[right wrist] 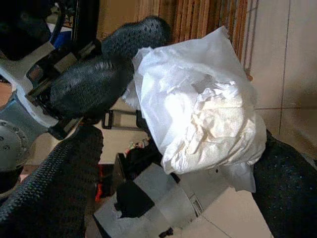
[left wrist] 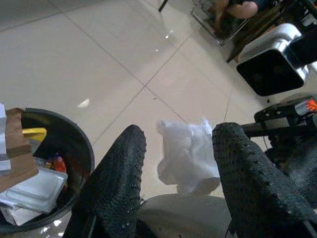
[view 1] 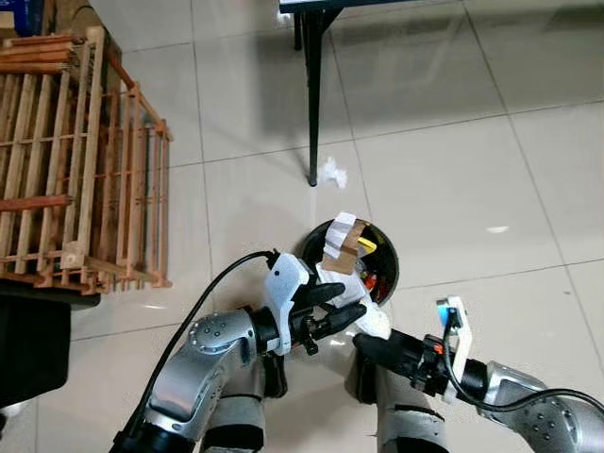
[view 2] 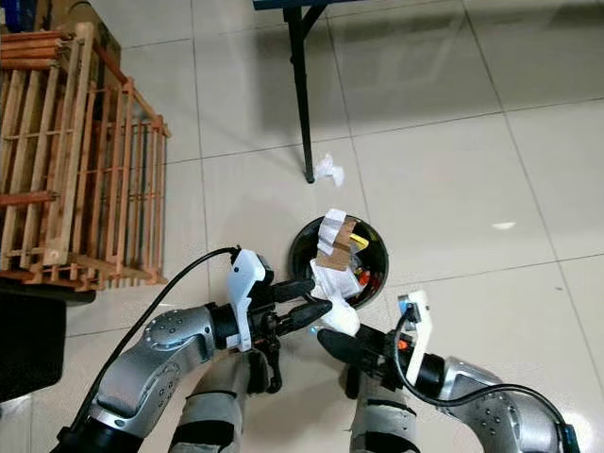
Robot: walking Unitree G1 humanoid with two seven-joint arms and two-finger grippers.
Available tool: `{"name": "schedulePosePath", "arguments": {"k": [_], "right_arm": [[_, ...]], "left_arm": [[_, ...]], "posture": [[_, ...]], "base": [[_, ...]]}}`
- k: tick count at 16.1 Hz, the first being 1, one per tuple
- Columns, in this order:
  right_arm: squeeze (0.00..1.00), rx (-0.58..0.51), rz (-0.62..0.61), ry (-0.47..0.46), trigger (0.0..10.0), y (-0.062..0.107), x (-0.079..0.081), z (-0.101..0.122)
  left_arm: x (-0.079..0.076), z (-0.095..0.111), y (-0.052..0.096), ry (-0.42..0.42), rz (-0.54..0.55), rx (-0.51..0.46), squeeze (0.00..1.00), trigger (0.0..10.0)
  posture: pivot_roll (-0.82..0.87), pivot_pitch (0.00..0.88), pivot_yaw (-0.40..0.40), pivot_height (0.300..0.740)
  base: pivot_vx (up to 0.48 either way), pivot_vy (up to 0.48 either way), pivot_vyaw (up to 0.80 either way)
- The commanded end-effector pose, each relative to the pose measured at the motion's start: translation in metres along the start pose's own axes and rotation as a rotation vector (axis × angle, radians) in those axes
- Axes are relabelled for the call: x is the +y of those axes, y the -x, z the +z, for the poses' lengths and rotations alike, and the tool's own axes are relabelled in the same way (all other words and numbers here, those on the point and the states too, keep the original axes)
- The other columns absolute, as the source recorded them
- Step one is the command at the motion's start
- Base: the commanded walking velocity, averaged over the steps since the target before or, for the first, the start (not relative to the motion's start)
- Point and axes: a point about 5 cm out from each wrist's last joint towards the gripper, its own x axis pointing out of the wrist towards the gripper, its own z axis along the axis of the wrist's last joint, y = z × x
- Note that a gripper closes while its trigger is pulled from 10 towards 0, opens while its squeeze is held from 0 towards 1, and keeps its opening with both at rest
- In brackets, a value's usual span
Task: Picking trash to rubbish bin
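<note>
**Tissue wad held between both grippers beside the bin**

Head views: The round black bin [view 1: 389, 274] stands on the tiled floor [view 1: 453, 170], just beyond the robot's legs. It is full; a cardboard piece [view 1: 342, 247] sticks up out of it. A white tissue wad [view 1: 363, 316] sits at the bin's near rim, between the left gripper [view 1: 335, 307] and the right gripper [view 1: 373, 347]. A second crumpled tissue [view 1: 331, 173] lies farther off, beside the foot of a black bench leg [view 1: 312, 94]. A wooden crate [view 1: 80, 160] stands at far left.

Left wrist view: The left gripper [left wrist: 178, 173] is spread, and the wad [left wrist: 188, 156] shows between its fingers. The bin [left wrist: 79, 144] lies beside it.

Right wrist view: The right gripper's fingers [right wrist: 54, 193] stand apart on either side of the wad [right wrist: 203, 114]; firm pinching cannot be confirmed.
</note>
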Motion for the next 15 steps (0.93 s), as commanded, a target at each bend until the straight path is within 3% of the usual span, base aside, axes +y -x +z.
{"name": "schedulePosePath", "arguments": {"k": [1,6,15], "right_arm": [[0.0,-0.007,-0.008,-0.019,10.0,0.001,0.0,-0.005],[0.0,-0.11,-0.021,-0.015,10.0,-0.016,-0.003,0.019],[0.0,-0.124,-0.001,-0.045,10.0,-0.043,-0.001,0.028]], "left_arm": [[-0.001,-0.008,0.002,0.031,-0.019,0.026,0.0,10.0],[-0.005,-0.007,0.002,0.036,-0.065,0.042,0.0,10.0],[-0.012,-0.011,0.015,-0.009,-0.145,0.129,0.0,10.0]], "posture": [[-0.03,0.471,0.094,0.72],[-0.02,0.468,0.1,0.72],[0.0,0.491,0.059,0.72]], "base": [[0.0,0.0,0.0],[0.0,0.0,0.0],[0.0,0.0,0.0]]}}
